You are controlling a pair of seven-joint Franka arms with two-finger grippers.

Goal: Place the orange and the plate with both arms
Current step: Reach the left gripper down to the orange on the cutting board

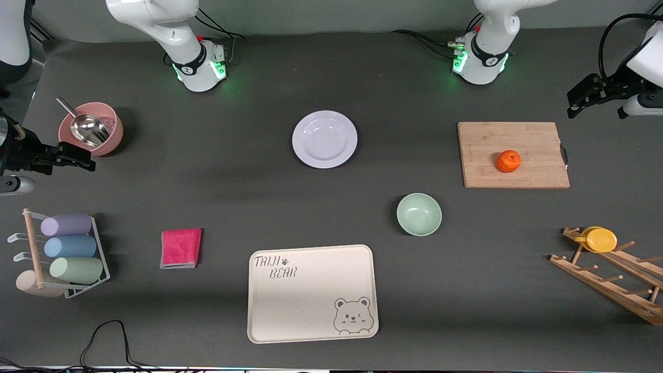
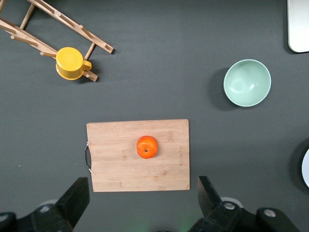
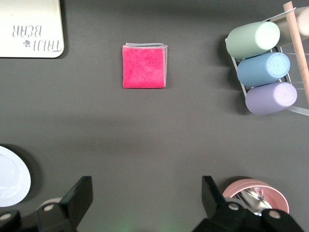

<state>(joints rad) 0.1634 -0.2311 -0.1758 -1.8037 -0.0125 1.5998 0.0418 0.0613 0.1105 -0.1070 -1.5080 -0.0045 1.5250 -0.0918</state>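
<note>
Wooden board (image 1: pixel 515 154) bears dimpled orange (image 1: pixel 508 161); glossy round plate (image 1: pixel 325 139); left pincer (image 2: pixel 142 193), right pincer (image 3: pixel 146 193) apart, aloft.

Count on the table (image 1: pixel 331 62): one orange (image 1: pixel 508 161), one plate (image 1: pixel 325 139), one cutting board (image 1: pixel 513 155), two bowls, green (image 1: pixel 419 214) and pink (image 1: pixel 91 128), one scoop (image 1: pixel 83 126), one tray (image 1: pixel 312 292), one pink cloth (image 1: pixel 181 248), four cylinders (image 1: pixel 72 246), two racks (image 1: pixel 611 274), one yellow cup (image 1: pixel 600 240).

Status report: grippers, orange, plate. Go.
Left gripper open, above the cutting board end. Right gripper open, beside pink bowl. Orange on board, plate bare, both unobstructed.
</note>
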